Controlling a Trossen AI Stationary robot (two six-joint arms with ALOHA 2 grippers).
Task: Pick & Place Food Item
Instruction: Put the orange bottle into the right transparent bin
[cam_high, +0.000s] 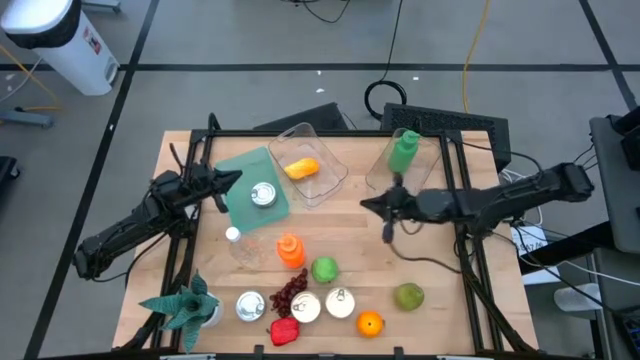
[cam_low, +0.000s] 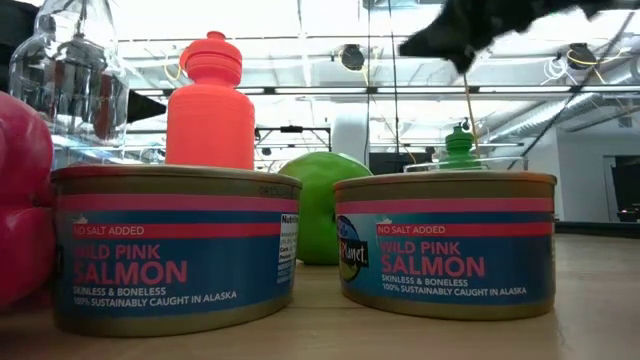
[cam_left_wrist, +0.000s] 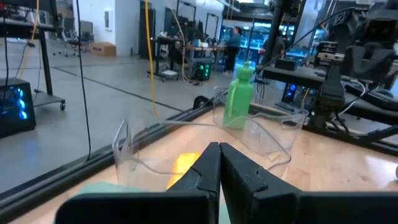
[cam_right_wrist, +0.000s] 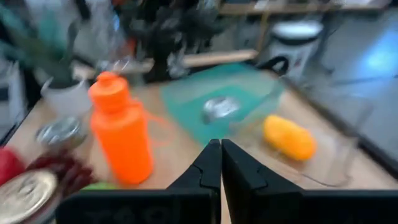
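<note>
A yellow-orange food item (cam_high: 302, 168) lies inside a clear container (cam_high: 322, 150) at the table's far middle, also seen in the right wrist view (cam_right_wrist: 287, 137). My left gripper (cam_high: 232, 180) is shut and level at the left, beside a teal mat (cam_high: 243, 170) that carries a tin can (cam_high: 263, 194). My right gripper (cam_high: 372, 205) is shut and raised over the table's middle, right of the container. In each wrist view the fingers (cam_left_wrist: 219, 158) (cam_right_wrist: 221, 158) are closed with nothing between them.
A green bottle (cam_high: 404, 150) stands in a second clear container at the far right. Toward the near edge stand an orange bottle (cam_high: 290, 250), a clear bottle (cam_high: 235, 240), a green apple (cam_high: 324, 268), salmon cans (cam_low: 175, 245), grapes (cam_high: 290, 292), an orange (cam_high: 370, 323) and a plant (cam_high: 185, 305).
</note>
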